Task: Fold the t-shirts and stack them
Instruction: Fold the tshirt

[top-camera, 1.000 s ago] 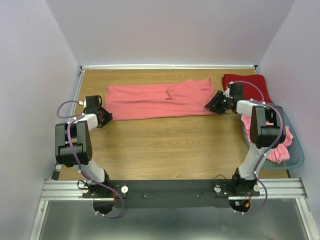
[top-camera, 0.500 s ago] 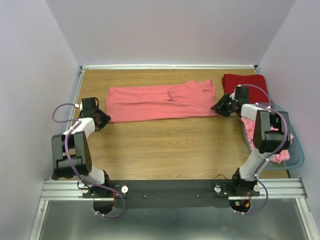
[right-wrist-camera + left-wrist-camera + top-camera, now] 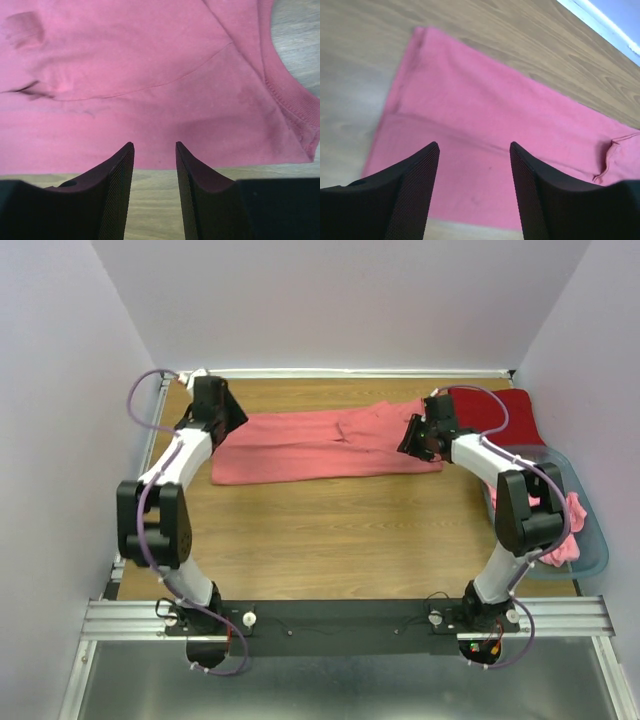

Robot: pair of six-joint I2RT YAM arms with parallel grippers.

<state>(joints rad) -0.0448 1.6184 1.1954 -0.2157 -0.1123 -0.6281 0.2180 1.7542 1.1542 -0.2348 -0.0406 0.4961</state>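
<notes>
A salmon-pink t-shirt (image 3: pixel 320 440) lies folded into a long band across the back of the wooden table. My left gripper (image 3: pixel 225 420) hangs above its left end, open, with cloth (image 3: pixel 485 115) and bare wood showing beyond the fingers. My right gripper (image 3: pixel 412 440) is over the right end, open and empty. Its fingertips sit at the near edge of the shirt (image 3: pixel 150 75), whose collar curves off to the right. A deep red t-shirt (image 3: pixel 505 410) lies folded at the back right corner, partly behind the right arm.
A grey-blue plastic basket (image 3: pixel 598 555) stands at the right edge of the table and holds more pink t-shirts (image 3: pixel 560 535). White walls close in the table on the left, back and right. Bare wood (image 3: pixel 330 530) stretches in front of the shirt.
My left arm swung from the shirt's near left corner up to its back left end, and its gripper opened. My right gripper moved only a little, staying at the pink shirt's right end.
</notes>
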